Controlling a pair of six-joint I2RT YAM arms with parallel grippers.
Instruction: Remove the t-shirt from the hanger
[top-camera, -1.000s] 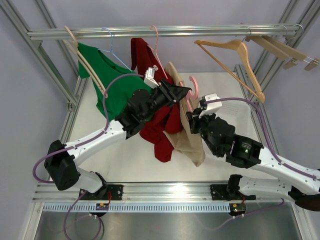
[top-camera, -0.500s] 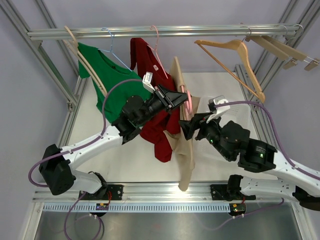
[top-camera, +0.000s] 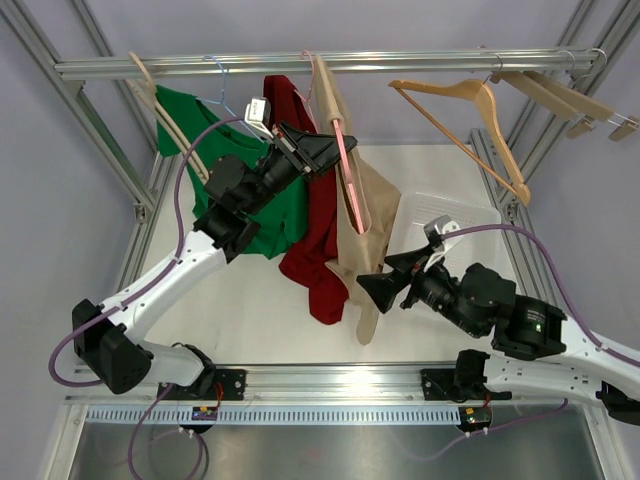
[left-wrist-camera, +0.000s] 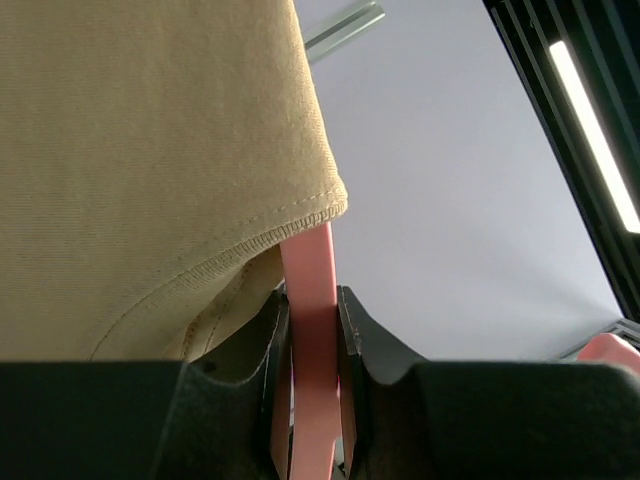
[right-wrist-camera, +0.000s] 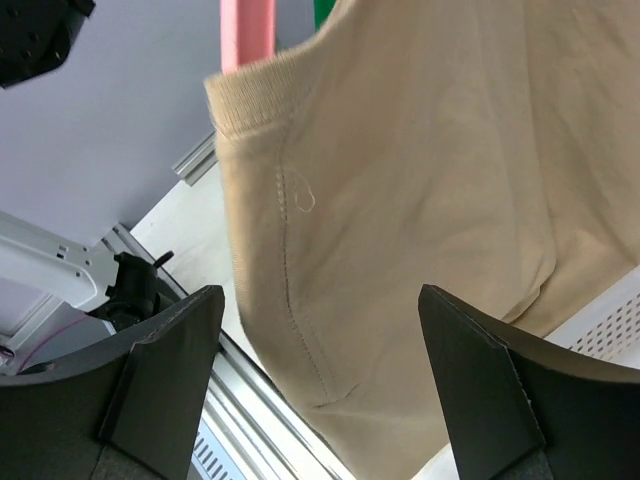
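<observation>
A beige t-shirt (top-camera: 368, 215) hangs on a pink hanger (top-camera: 346, 165), which is raised close under the rail. My left gripper (top-camera: 322, 152) is shut on the hanger's pink arm (left-wrist-camera: 310, 285), just under the t-shirt's hem (left-wrist-camera: 150, 150). My right gripper (top-camera: 385, 282) stands open, lower and nearer, facing the shirt's lower part. In the right wrist view the beige cloth (right-wrist-camera: 400, 200) fills the space ahead of the spread fingers (right-wrist-camera: 170, 370) without touching them, and a bit of the pink hanger (right-wrist-camera: 247, 30) shows at the top.
A red shirt (top-camera: 315, 235) and a green shirt (top-camera: 230, 150) hang left of the beige one on the metal rail (top-camera: 420, 62). Bare wooden hangers (top-camera: 470, 110) hang at the right. A white perforated panel (top-camera: 455, 212) lies on the table at the right.
My left arm has lifted the hanger and beige t-shirt up toward the rail. My right gripper has opened, let go of the cloth and drawn back toward the near edge.
</observation>
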